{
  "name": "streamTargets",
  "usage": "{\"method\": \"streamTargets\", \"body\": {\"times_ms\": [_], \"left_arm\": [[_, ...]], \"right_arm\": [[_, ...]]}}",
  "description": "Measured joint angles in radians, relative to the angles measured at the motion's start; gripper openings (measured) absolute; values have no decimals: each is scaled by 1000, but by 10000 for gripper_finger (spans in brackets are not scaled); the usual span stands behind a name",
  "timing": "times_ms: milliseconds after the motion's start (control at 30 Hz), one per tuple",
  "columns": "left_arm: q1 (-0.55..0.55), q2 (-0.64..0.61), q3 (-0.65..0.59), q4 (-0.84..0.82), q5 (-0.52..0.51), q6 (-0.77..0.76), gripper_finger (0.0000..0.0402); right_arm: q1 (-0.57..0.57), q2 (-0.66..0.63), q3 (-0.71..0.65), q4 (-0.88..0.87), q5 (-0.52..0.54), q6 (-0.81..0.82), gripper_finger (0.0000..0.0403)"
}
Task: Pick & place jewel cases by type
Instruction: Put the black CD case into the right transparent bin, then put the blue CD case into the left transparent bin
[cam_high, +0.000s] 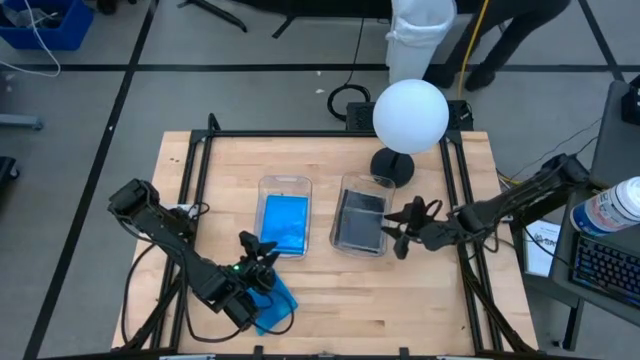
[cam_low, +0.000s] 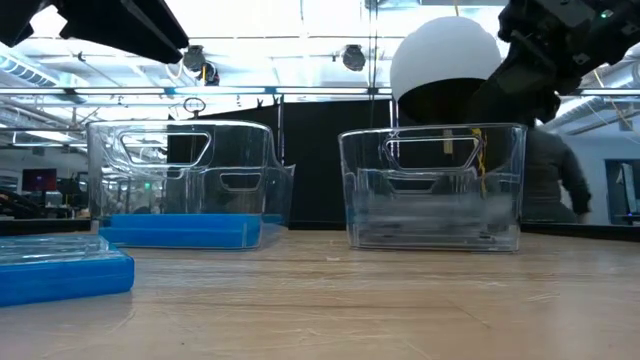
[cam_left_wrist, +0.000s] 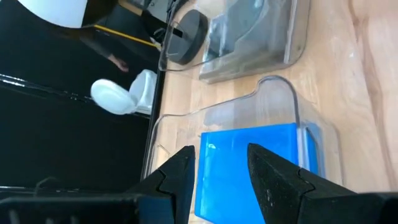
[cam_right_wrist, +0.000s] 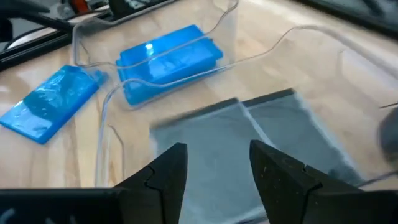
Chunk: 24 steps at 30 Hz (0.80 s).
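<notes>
One blue jewel case (cam_high: 277, 306) beneath left pincer (cam_high: 262, 253), untouched.

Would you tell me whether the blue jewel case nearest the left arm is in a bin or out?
Out: the blue jewel case lies flat on the table, outside the left bin.

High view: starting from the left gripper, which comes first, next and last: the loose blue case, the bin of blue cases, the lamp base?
From the left gripper:
1. Loose blue case, just below it.
2. Bin of blue cases, just above; too close to call against 1.
3. Lamp base, far right.
</notes>
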Motion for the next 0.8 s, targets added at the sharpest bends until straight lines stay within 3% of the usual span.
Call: {"method": "streamTargets", "body": {"times_ms": [233,333,567,700,800], "left_arm": [[-1,0,0,80,0,27,152],[-5,0,0,119,0,55,145],[-21,0,0,208,111,150,92],[-49,0,24,270,271,151,54],[-105,0,69,270,311,133,19]], "right_arm": [[13,-88,0,-99,25,-7,167],[34,-107,0,-65,33,-94,167],[159,-66,0,255,107,-369,152],[246,-6,0,468,161,-563,105],[307,54,0,630,157,-697,50]]}}
